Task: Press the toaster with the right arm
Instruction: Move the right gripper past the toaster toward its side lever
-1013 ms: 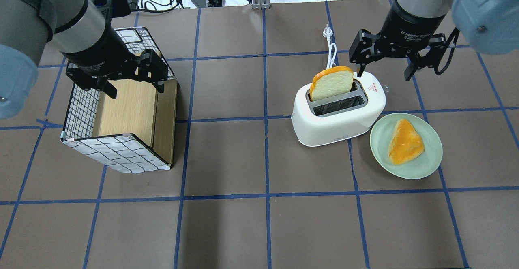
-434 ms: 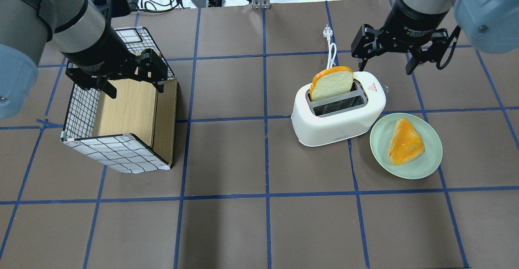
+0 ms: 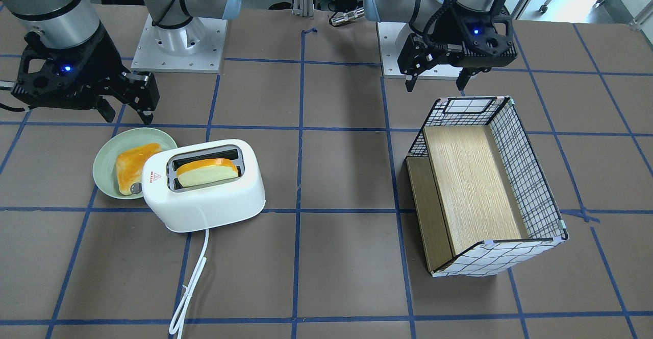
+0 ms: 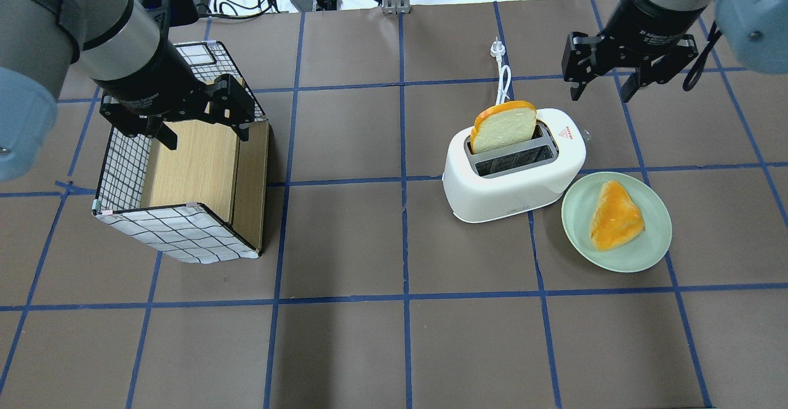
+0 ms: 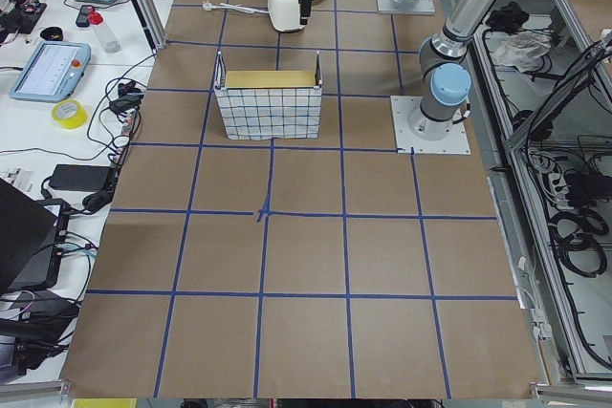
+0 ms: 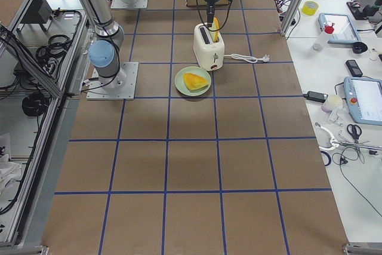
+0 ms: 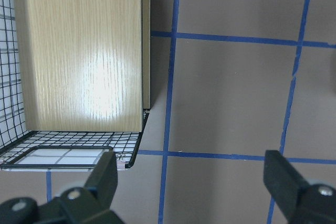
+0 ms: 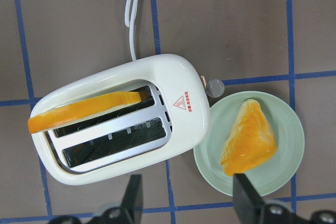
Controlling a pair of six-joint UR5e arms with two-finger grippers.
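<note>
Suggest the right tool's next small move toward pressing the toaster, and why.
Probably lower the right tool onto the silver knob at the end of the toaster. The tool hangs open, apart from it, and the bread slice stands high in its slot, so it looks unpressed.

Brown table (image 4: pixel 345 347) taped with blue grid lines (image 4: pixel 405 242). White side bench (image 5: pixel 29 136) at 9 o'clock in the exterior left view, holding a tablet (image 5: pixel 50 71) and a yellow tape roll (image 5: pixel 65 113).
</note>
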